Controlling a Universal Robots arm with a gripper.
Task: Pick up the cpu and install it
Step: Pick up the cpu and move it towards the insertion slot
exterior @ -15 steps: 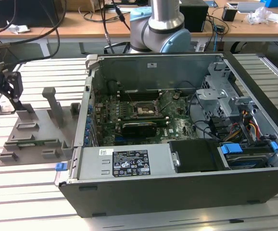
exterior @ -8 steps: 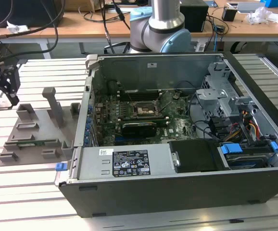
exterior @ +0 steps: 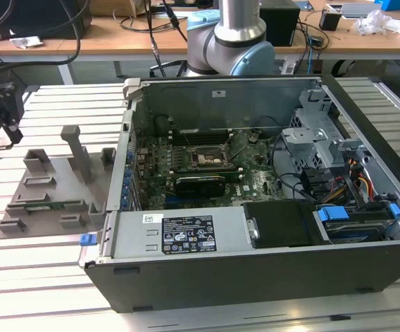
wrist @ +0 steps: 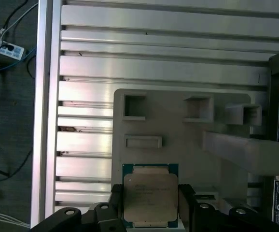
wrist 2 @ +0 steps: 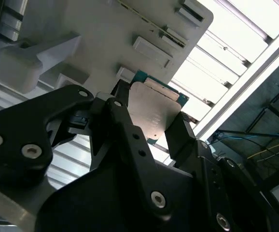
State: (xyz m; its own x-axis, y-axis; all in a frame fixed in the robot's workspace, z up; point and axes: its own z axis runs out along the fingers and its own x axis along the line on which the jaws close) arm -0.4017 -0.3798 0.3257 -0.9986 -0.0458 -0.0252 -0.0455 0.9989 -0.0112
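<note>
Slatted counter (wrist: 154,67) is carrying a grey fixture (wrist: 188,154), and over it my claw (wrist: 151,203) is clamping the cpu (wrist: 150,193). I'm judging the pick-up underway; the motherboard socket (exterior: 207,158), well apart, is calling for a level carry.

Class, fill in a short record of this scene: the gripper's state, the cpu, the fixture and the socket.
gripper: shut on the cpu, one finger on each of two opposite edges
cpu: shiny top showing in both wrist views, grey fixture behind it
grey fixture: on the slatted table, at the exterior view's left of the computer case
socket: inside the open computer case, apart from the gripper
</note>
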